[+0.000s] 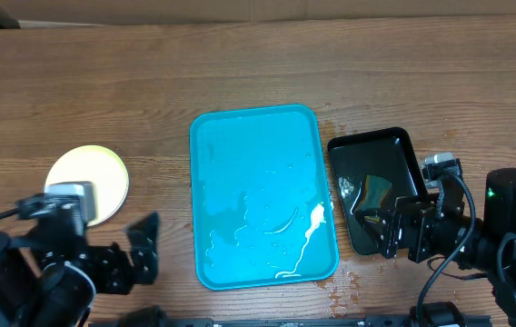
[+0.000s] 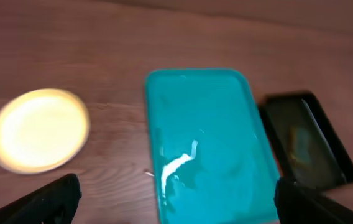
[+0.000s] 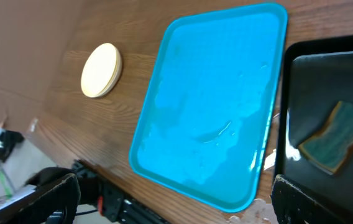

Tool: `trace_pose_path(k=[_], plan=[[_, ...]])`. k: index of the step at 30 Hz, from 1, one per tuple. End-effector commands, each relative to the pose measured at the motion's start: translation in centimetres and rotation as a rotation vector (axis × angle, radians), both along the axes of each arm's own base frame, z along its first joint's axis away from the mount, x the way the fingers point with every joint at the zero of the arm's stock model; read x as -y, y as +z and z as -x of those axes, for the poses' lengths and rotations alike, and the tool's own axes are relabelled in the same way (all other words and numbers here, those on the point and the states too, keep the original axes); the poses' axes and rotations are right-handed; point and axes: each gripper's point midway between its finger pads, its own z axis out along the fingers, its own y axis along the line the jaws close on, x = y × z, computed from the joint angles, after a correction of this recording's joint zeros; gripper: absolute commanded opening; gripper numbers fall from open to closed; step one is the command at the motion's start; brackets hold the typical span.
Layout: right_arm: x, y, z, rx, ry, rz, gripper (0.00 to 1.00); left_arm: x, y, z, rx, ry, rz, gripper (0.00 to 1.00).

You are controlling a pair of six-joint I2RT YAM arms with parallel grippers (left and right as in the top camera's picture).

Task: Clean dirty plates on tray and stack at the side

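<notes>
I see the plates (image 1: 87, 182) on the wooden table (image 1: 104, 82), well apart from the blue tray (image 1: 249, 154) and on its left side. The pale yellow one is on top, and I cannot count how many lie under it. The tray is in the middle of the table, wet, with a white streak (image 1: 312, 227) near its front right corner. Just beside it on the right stands a black tray (image 1: 372, 136) with a green sponge (image 3: 335, 140) inside. My left gripper (image 1: 146, 247) hangs near the front edge, between the plates and the blue tray, its fingers spread wide and holding nothing. My right gripper (image 1: 391, 234) is over the front end of the black tray, also wide apart and empty.
</notes>
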Motion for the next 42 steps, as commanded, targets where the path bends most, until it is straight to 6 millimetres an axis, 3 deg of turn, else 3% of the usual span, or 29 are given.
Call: trace_pose_path(k=[1, 5, 11, 20, 23, 26, 29, 36, 42], plan=[[0.2, 1.0, -0.2, 0.064, 0.013, 0.029, 1.00, 2.8, -0.1, -0.3, 0.038, -0.231, 0.021, 1.00], [0.2, 0.6, 0.2, 0.038, 0.014, 0.031, 1.00, 2.6, -0.8, -1.0, 0.027, -0.230, 0.024, 1.00], [0.5, -1.2, 2.5, -0.095, 0.016, 0.049, 1.00, 2.6, -1.0, -1.1, 0.015, -0.230, 0.028, 1.00], [0.4, -1.3, 2.9, -0.098, 0.032, 0.058, 1.00, 2.5, -1.0, -1.1, 0.014, -0.230, 0.028, 1.00], [1.6, -0.7, 1.0, 0.018, -0.023, 0.129, 1.00, 2.6, -1.0, -1.1, 0.014, -0.230, 0.028, 1.00], [2.1, 2.5, -2.1, 0.335, -0.033, 0.175, 1.00, 2.5, -1.0, -1.2, 0.014, -0.230, 0.028, 1.00], [2.1, 4.1, -3.1, 0.579, -0.022, 0.195, 1.00, 2.5, -1.0, -1.1, 0.014, -0.230, 0.028, 1.00], [3.4, 0.4, -4.4, 0.793, -0.114, 0.203, 1.00, 2.5, -1.0, -1.2, 0.013, -0.230, 0.028, 1.00], [3.4, -3.7, -4.0, 0.918, -0.128, 0.182, 1.00, 2.5, -1.0, -1.2, 0.013, -0.230, 0.028, 1.00]])
